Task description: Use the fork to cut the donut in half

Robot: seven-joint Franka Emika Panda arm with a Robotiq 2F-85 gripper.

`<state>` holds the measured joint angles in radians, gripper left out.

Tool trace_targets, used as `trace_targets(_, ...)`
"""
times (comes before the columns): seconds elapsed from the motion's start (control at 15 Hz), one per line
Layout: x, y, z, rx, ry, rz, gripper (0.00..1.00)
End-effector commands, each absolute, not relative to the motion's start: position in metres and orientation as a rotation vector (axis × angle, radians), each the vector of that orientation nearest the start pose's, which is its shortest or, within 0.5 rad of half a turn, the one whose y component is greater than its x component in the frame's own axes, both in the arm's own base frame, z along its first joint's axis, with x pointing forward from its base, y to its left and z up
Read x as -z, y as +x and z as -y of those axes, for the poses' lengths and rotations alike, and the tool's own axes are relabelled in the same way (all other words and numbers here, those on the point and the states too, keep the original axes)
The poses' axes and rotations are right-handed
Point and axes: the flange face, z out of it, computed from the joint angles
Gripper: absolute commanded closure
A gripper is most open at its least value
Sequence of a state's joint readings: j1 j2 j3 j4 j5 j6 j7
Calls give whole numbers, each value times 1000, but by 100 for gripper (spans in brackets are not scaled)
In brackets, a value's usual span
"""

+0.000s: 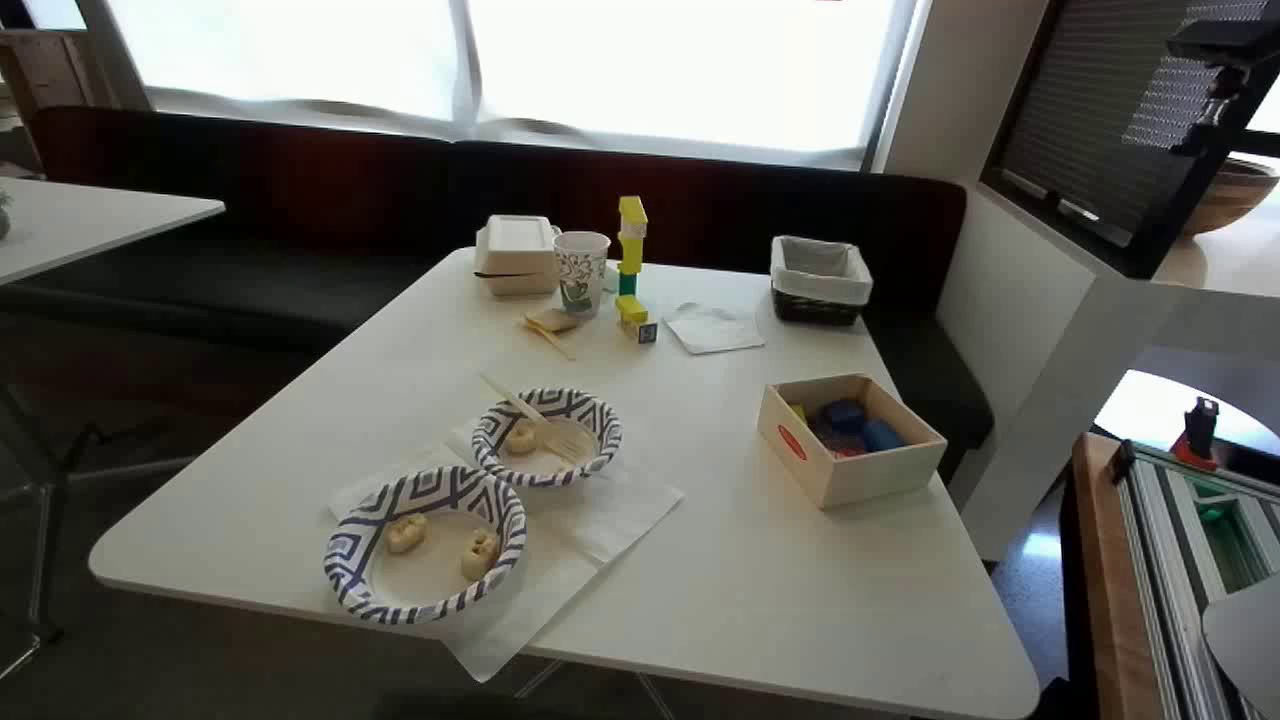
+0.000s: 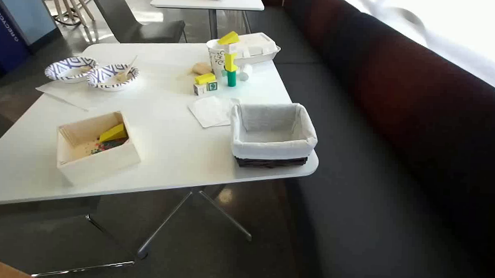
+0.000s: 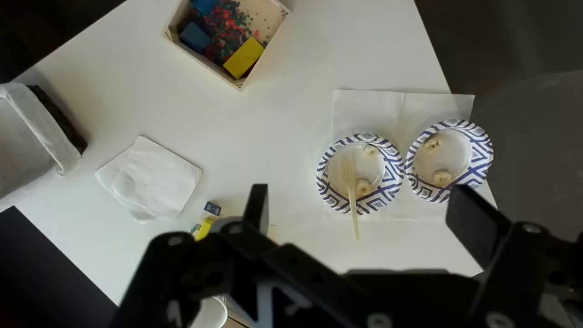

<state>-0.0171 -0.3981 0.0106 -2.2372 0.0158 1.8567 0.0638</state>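
While your pincer hangs spread and empty, the fork lies well below it, tines in one patterned bowl, handle jutting over the table, long axis roughly square to your closing line.

Jaws are blk w/ flat pads & rnd grey screws.

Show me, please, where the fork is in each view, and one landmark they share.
In an exterior view: the fork is slightly left of centre.
In an exterior view: the fork, upper left.
Wrist view: the fork, just right of centre.
Shared landmark: the open wooden box.
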Motion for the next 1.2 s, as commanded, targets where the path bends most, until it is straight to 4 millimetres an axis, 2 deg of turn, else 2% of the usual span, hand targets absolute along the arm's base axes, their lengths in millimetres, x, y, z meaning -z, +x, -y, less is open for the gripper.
trace_targets(0.0, -529, 436, 1, 26, -3128, -118, 0)
trace_targets(1.0, -529, 436, 1, 26, -3128, -118, 0)
trace_targets(1.13, -523, 445, -1, 46, -3113, -115, 0)
